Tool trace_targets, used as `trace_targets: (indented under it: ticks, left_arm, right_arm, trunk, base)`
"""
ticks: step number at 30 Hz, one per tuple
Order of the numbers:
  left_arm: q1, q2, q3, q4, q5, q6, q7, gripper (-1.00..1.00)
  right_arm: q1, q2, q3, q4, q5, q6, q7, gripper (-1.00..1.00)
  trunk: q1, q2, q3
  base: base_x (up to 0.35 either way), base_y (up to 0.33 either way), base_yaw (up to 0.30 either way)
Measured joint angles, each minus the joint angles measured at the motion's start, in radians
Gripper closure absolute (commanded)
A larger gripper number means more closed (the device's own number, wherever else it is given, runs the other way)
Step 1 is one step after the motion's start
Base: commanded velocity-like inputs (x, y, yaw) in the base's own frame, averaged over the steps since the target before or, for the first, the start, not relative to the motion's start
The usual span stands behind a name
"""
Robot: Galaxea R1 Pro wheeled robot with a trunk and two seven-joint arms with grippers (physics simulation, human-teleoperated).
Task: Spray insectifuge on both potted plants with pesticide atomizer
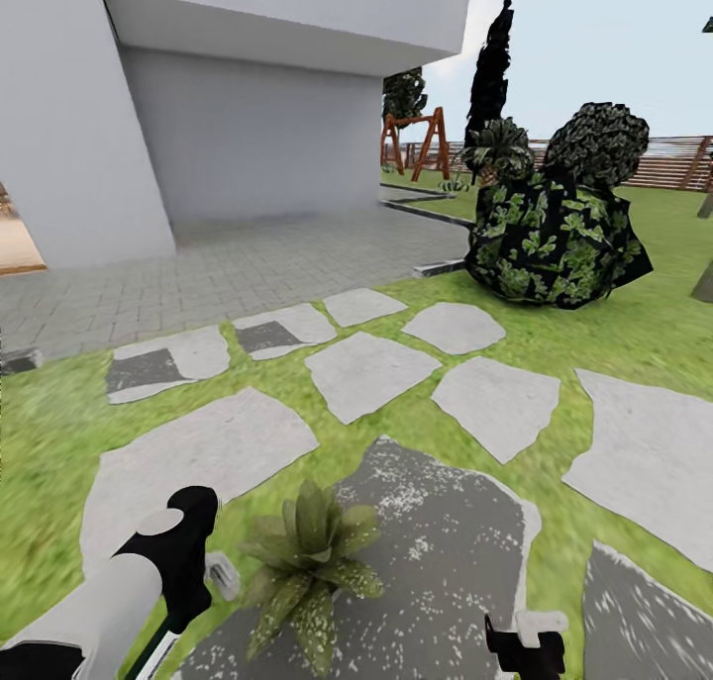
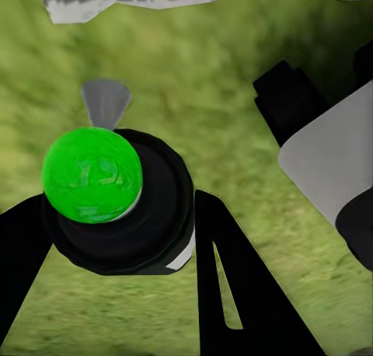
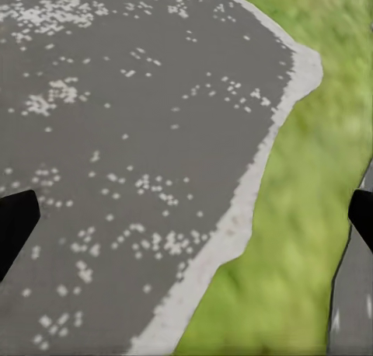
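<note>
A potted plant (image 1: 309,561), a low rosette of speckled green leaves, sits at the edge of a dark grey stepping stone (image 1: 446,551) close in front of me. My left gripper (image 1: 183,561) hangs just left of it, shut on the pesticide atomizer (image 1: 158,655), whose dark green and white body pokes out below the hand. In the left wrist view the atomizer (image 2: 116,204) is a dark round body with a bright green end between the black fingers (image 2: 233,294), over grass. My right gripper (image 1: 525,645) (image 3: 186,224) is open and empty above the dark stone.
Pale stepping stones (image 1: 366,373) cross the lawn toward a paved patio (image 1: 248,264) and a grey house wall (image 1: 238,136). A large leafy shrub (image 1: 555,235) stands at the right, with a wooden swing frame (image 1: 414,144) and slatted fence (image 1: 673,160) behind. The small grey nozzle of the held atomizer is beside the plant.
</note>
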Motion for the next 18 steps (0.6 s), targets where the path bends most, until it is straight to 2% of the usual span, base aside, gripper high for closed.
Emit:
trace_targets:
  ticks: [3, 10, 18]
  left_arm:
    - [0.0, -0.001, 0.0, 0.0, 0.001, 0.0, 0.0, 1.0]
    - [0.0, -0.001, -0.003, 0.0, 0.001, -0.001, 0.001, 1.0]
    - [-0.001, -0.002, -0.003, -0.003, 0.0, -0.001, 0.002, 1.0]
  right_arm:
    - [0.0, 0.0, 0.0, 0.0, 0.001, 0.0, -0.001, -1.0]
    - [0.0, 0.0, 0.0, 0.0, 0.0, 0.0, 0.0, -1.0]
    - [0.0, 0.0, 0.0, 0.0, 0.001, 0.0, 0.0, -1.0]
  trunk:
    - [0.0, 0.0, 0.0]
    - [0.0, 0.0, 0.0]
    - [0.0, 0.0, 0.004]
  base:
    - [0.0, 0.197, -0.003]
    - [0.0, 0.02, -0.015]
    - [0.0, 0.0, -0.224]
